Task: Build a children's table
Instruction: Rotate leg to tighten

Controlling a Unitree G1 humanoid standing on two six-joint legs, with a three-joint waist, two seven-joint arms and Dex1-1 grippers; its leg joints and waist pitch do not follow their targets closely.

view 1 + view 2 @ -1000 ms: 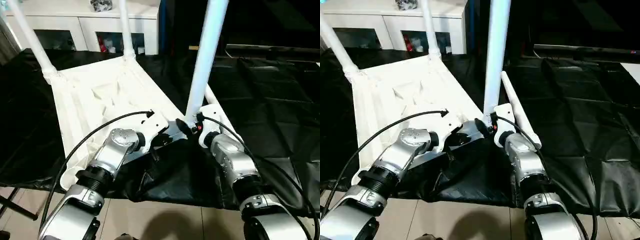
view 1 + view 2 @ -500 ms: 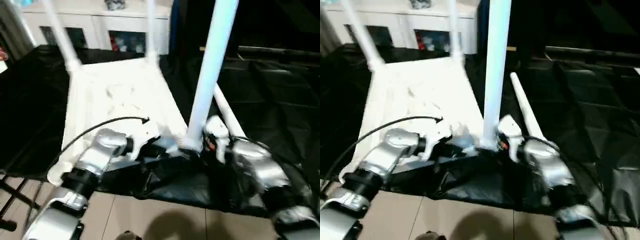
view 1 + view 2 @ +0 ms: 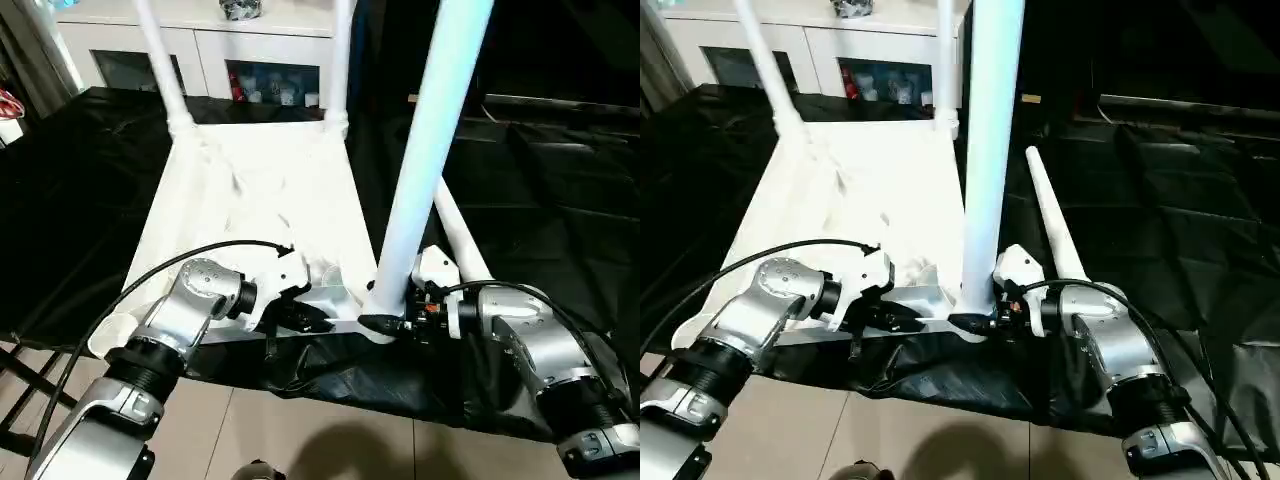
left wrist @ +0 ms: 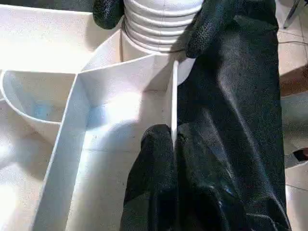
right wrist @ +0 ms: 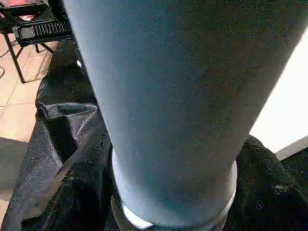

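Observation:
The children's table lies upside down: its white top point(image 3: 260, 190) rests on black cloth with two legs point(image 3: 165, 60) point(image 3: 342, 60) standing in the far corner sockets. A third leg point(image 3: 430, 140) stands upright at the near right corner. My right gripper point(image 3: 385, 322) is shut on this leg's ribbed base point(image 4: 161, 24), one black finger point(image 4: 207, 24) on each side. My left gripper point(image 4: 173, 137) is shut on the thin near rim point(image 4: 174, 96) of the top, just left of that corner. A fourth leg point(image 3: 458, 235) lies loose on the cloth to the right.
A white cabinet point(image 3: 260, 40) with shelf openings stands behind the table. The black cloth point(image 3: 540, 180) spreads wide to the right and hangs crumpled over the near edge. Tiled floor point(image 3: 330, 440) lies below, with a black stand point(image 3: 20, 380) at the lower left.
The camera has shifted. My right arm has swung round to the leg's right side and its jaws have narrowed onto the leg's base. My left gripper has kept its hold on the rim.

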